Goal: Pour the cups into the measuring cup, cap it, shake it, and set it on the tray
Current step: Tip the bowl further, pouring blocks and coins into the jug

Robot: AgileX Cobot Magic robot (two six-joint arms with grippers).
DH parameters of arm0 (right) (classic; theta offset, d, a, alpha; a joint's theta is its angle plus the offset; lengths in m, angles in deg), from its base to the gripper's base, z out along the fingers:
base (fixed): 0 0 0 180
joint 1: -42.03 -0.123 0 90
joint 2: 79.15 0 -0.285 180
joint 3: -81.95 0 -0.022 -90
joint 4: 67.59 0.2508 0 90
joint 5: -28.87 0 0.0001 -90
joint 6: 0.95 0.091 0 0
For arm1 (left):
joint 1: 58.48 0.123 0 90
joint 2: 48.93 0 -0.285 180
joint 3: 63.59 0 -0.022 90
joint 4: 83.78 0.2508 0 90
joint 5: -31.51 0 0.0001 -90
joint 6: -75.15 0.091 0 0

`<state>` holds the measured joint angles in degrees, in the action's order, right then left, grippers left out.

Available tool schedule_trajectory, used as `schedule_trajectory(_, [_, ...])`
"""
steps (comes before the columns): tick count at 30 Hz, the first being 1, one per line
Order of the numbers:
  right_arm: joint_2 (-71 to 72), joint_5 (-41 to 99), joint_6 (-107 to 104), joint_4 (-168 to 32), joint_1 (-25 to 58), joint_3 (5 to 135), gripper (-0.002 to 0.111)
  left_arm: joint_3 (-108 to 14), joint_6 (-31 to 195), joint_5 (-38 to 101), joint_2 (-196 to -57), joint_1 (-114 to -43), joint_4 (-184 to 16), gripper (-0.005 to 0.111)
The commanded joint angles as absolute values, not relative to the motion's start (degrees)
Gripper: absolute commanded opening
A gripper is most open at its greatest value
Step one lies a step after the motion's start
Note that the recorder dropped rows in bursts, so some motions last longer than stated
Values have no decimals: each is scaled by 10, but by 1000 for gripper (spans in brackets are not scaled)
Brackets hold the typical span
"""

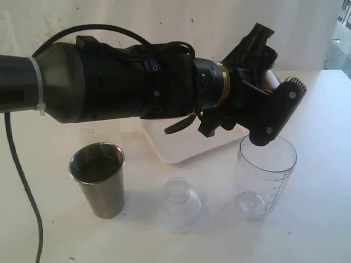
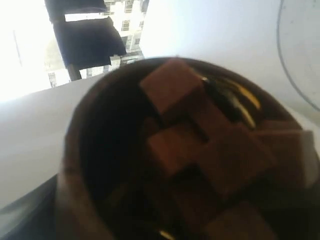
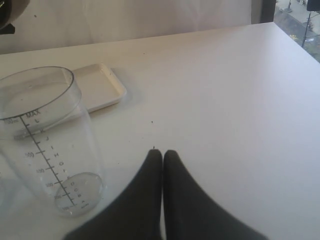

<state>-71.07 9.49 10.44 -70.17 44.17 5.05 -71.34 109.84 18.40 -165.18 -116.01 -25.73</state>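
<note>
My left gripper [image 1: 277,76] is shut on the small brown cup [image 1: 269,81], held tilted just above the rim of the measuring cup [image 1: 265,178]. In the left wrist view the brown cup [image 2: 95,150] fills the frame, with brown cubes [image 2: 172,92] lying inside it. The measuring cup [image 3: 47,145] stands upright and looks empty. The steel tumbler [image 1: 98,183] stands upright at the front left. Partly hidden behind my left arm lies the white tray [image 1: 181,145]. My right gripper [image 3: 162,152] is shut on nothing, well above the table beside the measuring cup.
A small clear domed lid [image 1: 178,204] sits on the table between the tumbler and the measuring cup. The tray [image 3: 102,85] lies just behind the measuring cup. My left arm's cable [image 1: 19,175] hangs down at the left edge.
</note>
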Motion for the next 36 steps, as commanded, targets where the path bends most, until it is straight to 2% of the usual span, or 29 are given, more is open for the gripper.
schedule_trajectory(1, [-714,96,104,-704,445,47,0,-719,1096,168,-1647,-1176,-245,0])
schedule_trajectory(16, [-714,96,104,-704,445,47,0,-719,1097,119,-1660,-1193,-209,0])
schedule_trajectory(36, [-714,96,104,-704,445,47,0,-719,1062,119,-1661,-1198,-209,0])
